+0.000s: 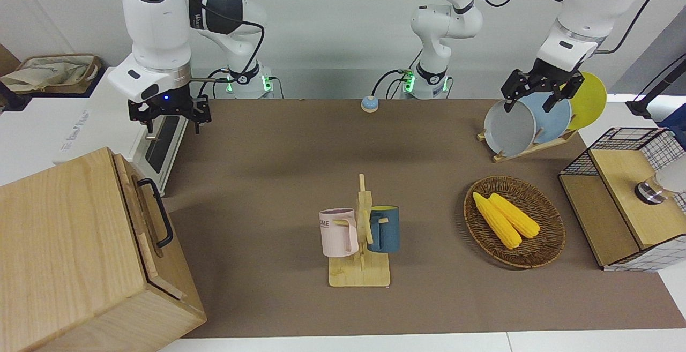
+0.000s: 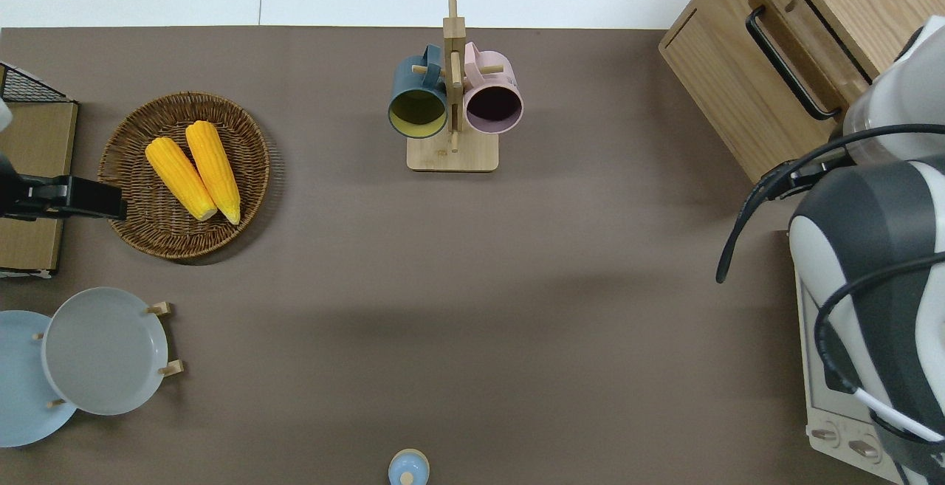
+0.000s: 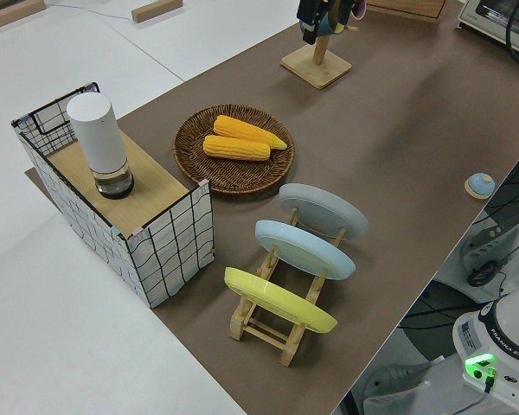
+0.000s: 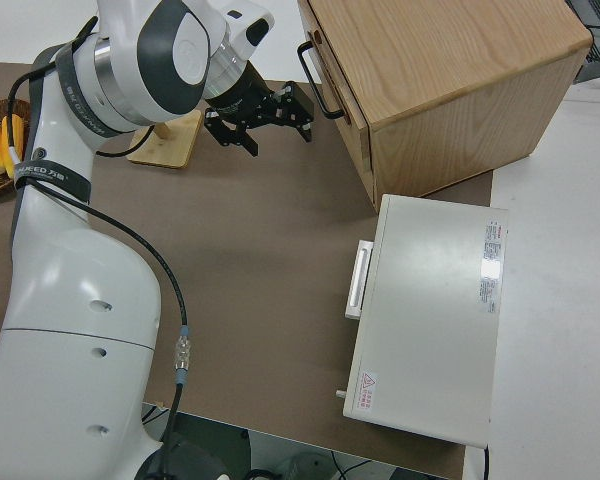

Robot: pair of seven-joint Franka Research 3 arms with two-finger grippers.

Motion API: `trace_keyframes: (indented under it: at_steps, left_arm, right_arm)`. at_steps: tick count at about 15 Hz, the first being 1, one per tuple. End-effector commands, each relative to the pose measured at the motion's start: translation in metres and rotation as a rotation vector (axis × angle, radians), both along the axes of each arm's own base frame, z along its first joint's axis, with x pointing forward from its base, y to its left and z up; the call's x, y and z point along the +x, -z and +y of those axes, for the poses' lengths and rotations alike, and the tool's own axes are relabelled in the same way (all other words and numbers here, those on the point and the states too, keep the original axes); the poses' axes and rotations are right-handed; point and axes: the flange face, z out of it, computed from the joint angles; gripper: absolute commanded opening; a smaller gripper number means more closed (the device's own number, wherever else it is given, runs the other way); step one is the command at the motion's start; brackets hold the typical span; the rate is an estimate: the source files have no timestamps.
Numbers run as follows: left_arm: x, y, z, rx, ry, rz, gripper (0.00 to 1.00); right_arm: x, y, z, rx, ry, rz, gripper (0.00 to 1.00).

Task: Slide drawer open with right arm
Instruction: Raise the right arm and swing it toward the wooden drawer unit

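The right claw (image 1: 171, 118) hangs in the air with its two fingers spread wide and nothing between them; a small blue light shines on its wrist. In the overhead view the arm's own body hides the claw, but it sits about where the white toaster oven (image 4: 435, 315) meets the wooden cabinet (image 1: 80, 255), at the right arm's end of the tabletop (image 1: 300, 180). The drawer (image 2: 768, 71) is in the front of this cabinet, farther from the robots than the toaster oven. It is almost fully in, with only a narrow gap around its front. Its black bar handle (image 1: 159, 212) is free, and the claw is well apart from it. The left arm is parked, and its left claw (image 1: 540, 94) has its fingers apart. In the middle of the tabletop stands a mug rack (image 1: 360, 255) with a pink mug (image 1: 338, 232) and a blue mug (image 1: 385, 229). Toward the left arm's end lies a wicker basket (image 1: 541, 255) with two corn cobs (image 1: 506, 219).
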Motion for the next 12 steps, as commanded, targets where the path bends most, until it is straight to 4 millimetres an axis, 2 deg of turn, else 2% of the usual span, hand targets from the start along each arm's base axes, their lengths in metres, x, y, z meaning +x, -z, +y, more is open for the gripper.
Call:
trace_keyframes:
  at_steps: [1, 3, 8, 12]
  left_arm:
    - [0.004, -0.002, 0.0, 0.016, 0.008, -0.008, 1.0]
    - [0.004, -0.002, 0.0, 0.014, 0.008, -0.008, 1.0]
    - [0.004, -0.002, 0.0, 0.016, 0.008, -0.008, 1.0]
    - [0.004, -0.002, 0.0, 0.016, 0.008, -0.008, 1.0]
  right_arm:
    - [0.005, -0.001, 0.018, -0.111, -0.07, -0.006, 0.99]
    - [0.006, -0.002, 0.04, -0.192, -0.119, -0.018, 0.99]
    - [0.009, 0.002, 0.064, -0.333, -0.122, -0.066, 0.99]
    - [0.015, 0.019, 0.095, -0.468, -0.157, -0.106, 0.99]
